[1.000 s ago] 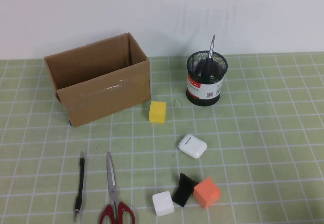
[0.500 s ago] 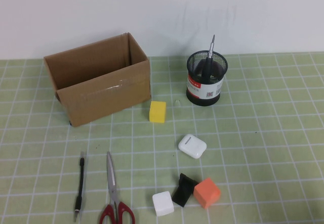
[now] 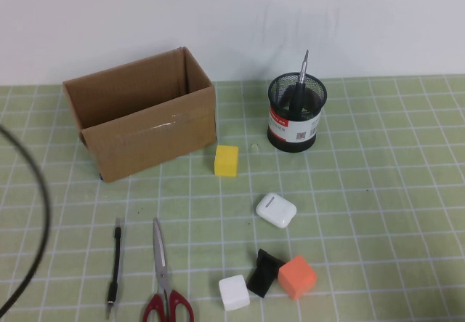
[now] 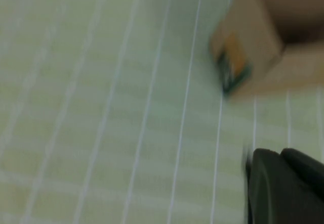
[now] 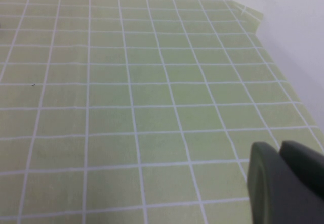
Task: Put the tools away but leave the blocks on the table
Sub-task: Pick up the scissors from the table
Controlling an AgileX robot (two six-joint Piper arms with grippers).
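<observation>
1. Red-handled scissors (image 3: 166,286) and the black rod (image 3: 115,265) lie side by side, long axes running toward the cardboard box (image 3: 142,111); the screwdriver (image 3: 301,71) already stands in the mesh cup (image 3: 293,113).
2. Left gripper (image 4: 283,183): closed, empty, over bare mat beside the box, probably the nearer arm; only its cable (image 3: 33,213) shows from above.
3. Right gripper (image 5: 286,181): closed, empty, over the bare table (image 5: 152,82), tools unseen.
4. Blocks stay: yellow (image 3: 226,160), white (image 3: 234,292), black (image 3: 264,272), orange (image 3: 297,276).
</observation>
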